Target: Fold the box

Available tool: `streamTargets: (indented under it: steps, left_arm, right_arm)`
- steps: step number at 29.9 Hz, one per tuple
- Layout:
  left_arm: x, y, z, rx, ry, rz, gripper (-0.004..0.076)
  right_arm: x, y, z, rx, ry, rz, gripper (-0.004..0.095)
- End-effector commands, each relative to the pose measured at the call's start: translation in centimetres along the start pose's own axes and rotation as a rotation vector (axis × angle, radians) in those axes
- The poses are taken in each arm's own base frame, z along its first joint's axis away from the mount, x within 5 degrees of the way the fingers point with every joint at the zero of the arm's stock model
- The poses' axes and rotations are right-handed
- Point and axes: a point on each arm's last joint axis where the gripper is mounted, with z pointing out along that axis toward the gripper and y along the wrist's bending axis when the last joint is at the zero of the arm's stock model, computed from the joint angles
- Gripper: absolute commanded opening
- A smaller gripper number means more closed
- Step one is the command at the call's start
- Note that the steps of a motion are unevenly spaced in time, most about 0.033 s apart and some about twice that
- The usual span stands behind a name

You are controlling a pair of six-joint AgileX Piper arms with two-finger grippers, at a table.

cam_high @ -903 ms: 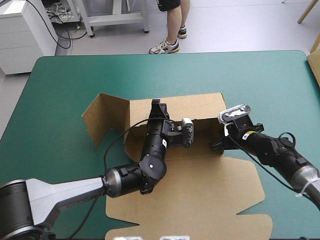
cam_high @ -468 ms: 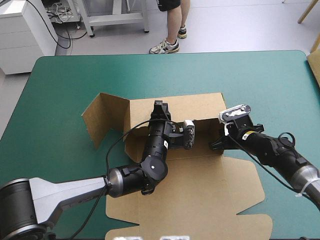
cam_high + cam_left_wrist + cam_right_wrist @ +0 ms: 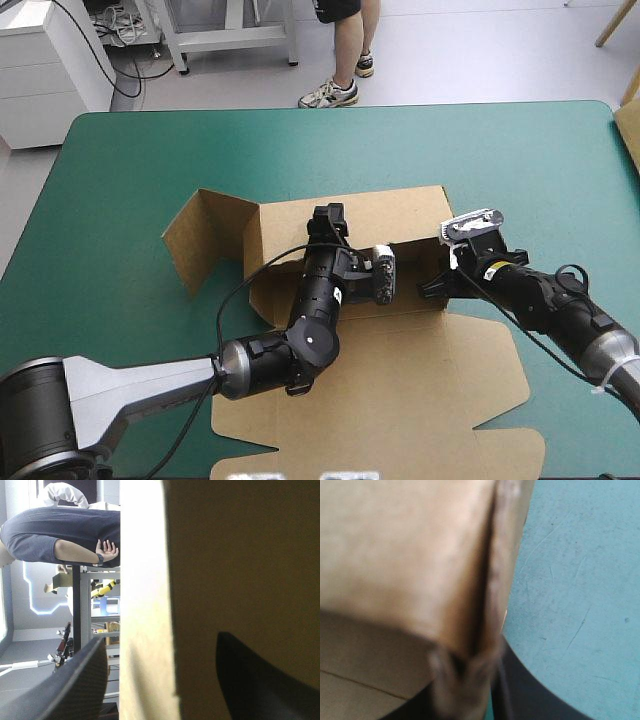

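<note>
The brown box lies mid-table with its far walls raised and the wide lid panel flat toward the near edge. My left gripper is at the top of the back wall. In the left wrist view this gripper is open, and the wall's edge stands between its black fingers without being pinched. My right gripper is shut on the box's right side wall. Up close, my right gripper is pinching the doubled board.
A side flap juts out at the box's left end, standing up at an angle. Bare teal-green cover stretches beyond the box and to its right. A tan edge shows at the table's right side.
My left gripper has opened and let go of the back wall, and the arm has shifted slightly to the right. The right gripper keeps its hold and has not moved.
</note>
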Motion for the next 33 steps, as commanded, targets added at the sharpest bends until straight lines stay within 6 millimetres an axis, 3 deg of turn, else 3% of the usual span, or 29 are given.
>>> streamTargets:
  steps: [1,8,13,17,21,27,33]
  left_arm:
    - [-1.1,1.9,-1.8,-0.073,-0.047,-0.036,0.0457]
    - [-2.6,1.8,-4.6,-0.138,-0.052,-0.03,0.0457]
    - [-3.0,3.2,-7.0,-0.164,-0.112,-0.074,0.0447]
    - [-2.6,5.3,-9.5,-0.193,-0.17,-0.136,0.0306]
    - [-1.3,8.4,-11.3,-0.241,-0.203,-0.233,0.0016]
    - [1.4,14.3,-13.7,-0.317,-0.258,-0.413,0.0008]
    - [7.2,19.8,-12.1,-0.326,-0.154,-0.683,0.0008]
  right_arm:
    - [-1.4,0.0,-1.2,0.019,-0.025,0.003,0.0002]
    - [-4.6,-0.2,-2.6,0.037,-0.019,-0.019,0.0002]
    - [-5.1,-0.2,-3.2,0.031,0.013,-0.004,0.0001]
    - [-4.6,-0.1,-3.3,0.023,0.076,0.011,0.0001]
    - [-3.9,0.0,-3.4,0.014,0.157,0.034,0.0001]
    - [-3.4,0.1,-3.7,0.004,0.231,0.068,0.0]
    - [-4.4,0.2,-5.0,-0.006,0.287,0.071,-0.0001]
